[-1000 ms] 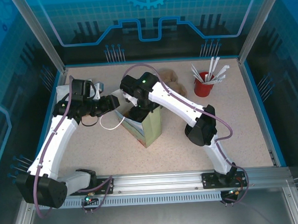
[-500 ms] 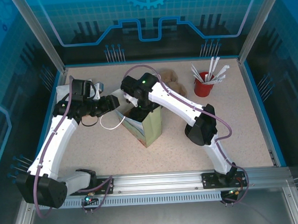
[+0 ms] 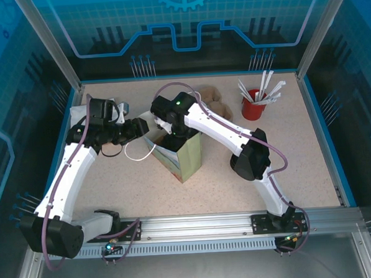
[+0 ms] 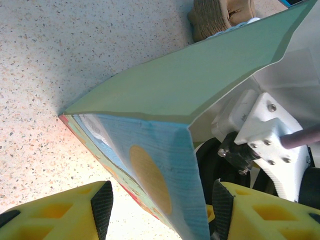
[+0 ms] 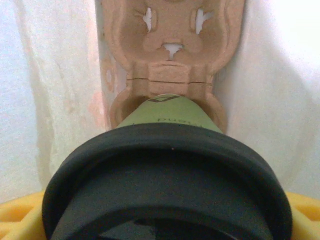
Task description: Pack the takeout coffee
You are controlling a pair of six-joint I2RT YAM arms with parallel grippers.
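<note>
Speckled bench [image 3: 299, 164], paper bag [image 3: 188, 160] upright near its middle. Inside, the right end effector [image 5: 160, 225] grasps the takeout coffee [image 5: 170, 117], whose base meets the cardboard carrier [image 5: 170, 40]. It looks nearly packed, with only the release remaining. Meanwhile the left end effector [image 4: 162, 205] straddles the bag's rim, grip unclear.

Table [image 3: 286, 158]: speckled beige top with a blue rim.
Paper bag [image 3: 190, 160]: stands upright near centre, mouth open.
Brown pulp carriers [image 3: 211, 97]: just behind the bag.
Red cup [image 3: 253, 108]: rear right, well apart from the bag, holding white wrapped sticks [image 3: 263, 85].
Thin white loop [image 3: 139, 155]: lies at the bag's left (cord or handle, cannot tell).
</note>
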